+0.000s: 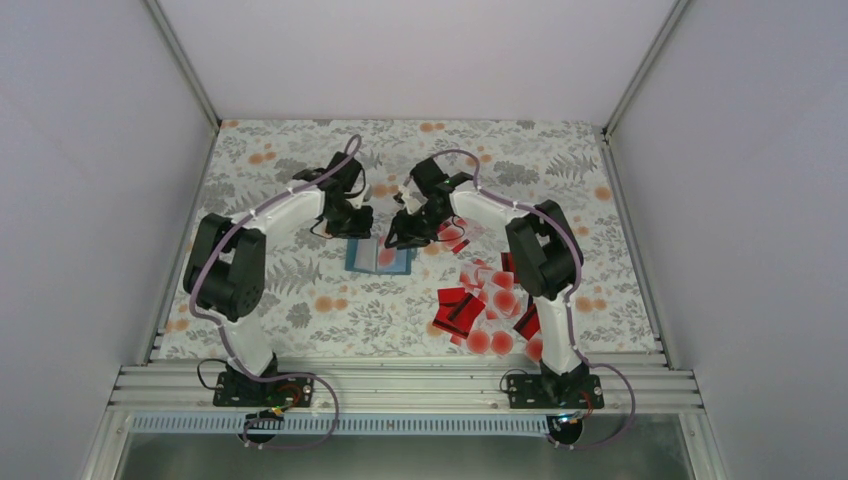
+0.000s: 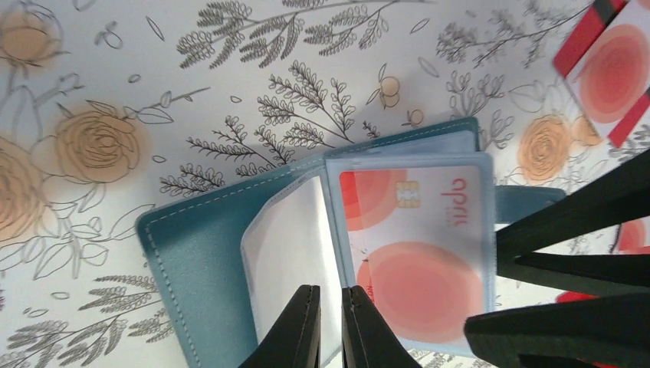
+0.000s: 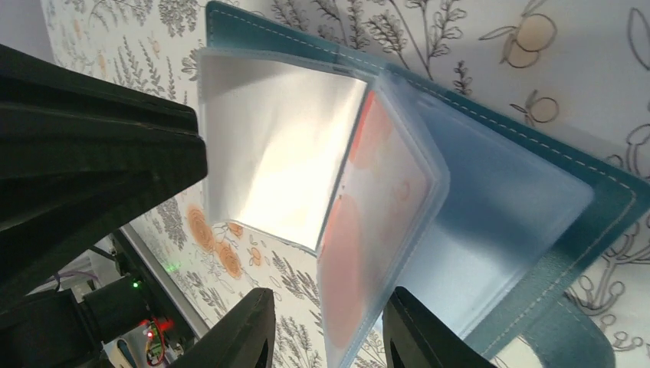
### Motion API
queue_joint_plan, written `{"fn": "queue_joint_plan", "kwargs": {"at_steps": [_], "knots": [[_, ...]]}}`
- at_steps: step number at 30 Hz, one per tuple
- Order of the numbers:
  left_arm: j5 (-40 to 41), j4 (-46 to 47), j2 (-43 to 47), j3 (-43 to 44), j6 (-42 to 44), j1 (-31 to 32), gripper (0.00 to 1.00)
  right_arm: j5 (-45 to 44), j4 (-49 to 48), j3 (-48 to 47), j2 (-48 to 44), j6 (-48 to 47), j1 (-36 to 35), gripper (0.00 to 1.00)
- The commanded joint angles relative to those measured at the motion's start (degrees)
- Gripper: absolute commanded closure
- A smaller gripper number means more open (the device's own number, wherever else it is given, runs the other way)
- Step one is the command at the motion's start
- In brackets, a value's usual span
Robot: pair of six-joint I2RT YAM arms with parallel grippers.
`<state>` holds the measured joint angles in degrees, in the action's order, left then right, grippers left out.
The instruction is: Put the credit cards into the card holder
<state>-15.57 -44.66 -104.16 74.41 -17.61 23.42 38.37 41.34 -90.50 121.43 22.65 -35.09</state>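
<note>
Credit cards (image 1: 487,310) lie heaped at the near right of the desk (image 1: 330,320). Farther in, at mid-desk, the card holder (image 1: 379,258) lies open. The left hand (image 2: 331,295), almost closed, holds nothing just over an empty clear sleeve (image 2: 287,253). The right hand (image 3: 328,299), half open, straddles a filled sleeve (image 3: 375,230) and grips nothing. If the pinch slipped, the sleeve would probably flop shut, and a hard tug could drag the holder.

card holder (image 1: 379,258) lying open at table (image 1: 300,330) centre, one card (image 2: 418,253) tucked inside it, loose cards (image 1: 490,305) heaped to its right, nearer the front edge
</note>
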Motion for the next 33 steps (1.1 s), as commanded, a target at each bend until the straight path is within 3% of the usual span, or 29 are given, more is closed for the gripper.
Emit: {"fn": "queue_joint_plan", "kwargs": {"at_steps": [1,18,25,33], "knots": [[0.1,0.0,3.6,-1.0,-0.8,-0.9,0.9,2.6,-1.3,-2.7,-0.4,-0.9,-1.2,0.64],[0.7,0.4,9.8,-6.5,-1.0,-4.4,0.9,12.6,-4.5,-11.0,6.7,-2.8,-3.4,0.63],[-3.9,2.8,11.0,-7.9,0.9,-4.4,0.9,-0.7,0.9,-7.1,2.0,-2.0,-2.3,0.62],[-11.7,5.0,8.5,-5.5,4.1,-2.9,0.89,-3.1,-2.2,4.2,-3.8,-0.3,0.5,0.59]]}}
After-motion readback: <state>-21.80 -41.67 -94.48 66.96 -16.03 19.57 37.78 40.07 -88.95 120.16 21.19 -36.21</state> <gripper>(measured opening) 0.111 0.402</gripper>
